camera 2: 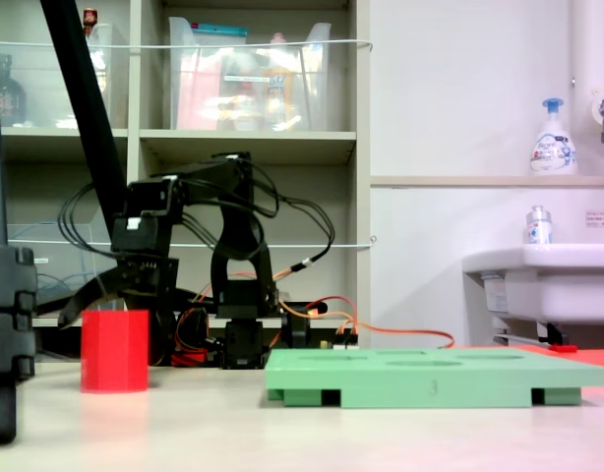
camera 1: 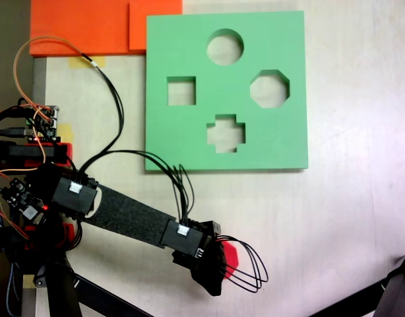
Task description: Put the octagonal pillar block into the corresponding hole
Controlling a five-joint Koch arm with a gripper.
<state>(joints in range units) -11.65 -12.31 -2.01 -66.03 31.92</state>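
Red foam is what catches the eye first: the octagonal pillar block (camera 2: 114,350) stands upright on the table (camera 1: 347,224), well apart from the green board (camera 1: 189,142). From the low side camera the gripper (camera 2: 110,294) hangs right over the block, its two dark jaws splayed wide to either side above the flat top, holding nothing. From the camera above, the arm's head covers most of the block, and only a red sliver (camera 1: 230,256) peeks out beside it.

The step in hand looks like the grasp. To do it well, I would bring the jaws straight down so they straddle the block evenly, low enough to grip its sides rather than pinch the top edge, since foam gives and can tip. Closing on two opposite flat faces would keep it from twisting.

The corresponding hole (camera 1: 269,88) sits on the board's right side in the view from above, between the round cutout (camera 1: 225,46) and the cross-shaped cutout (camera 1: 226,134). The block's flats will need lining up with its edges before lowering.
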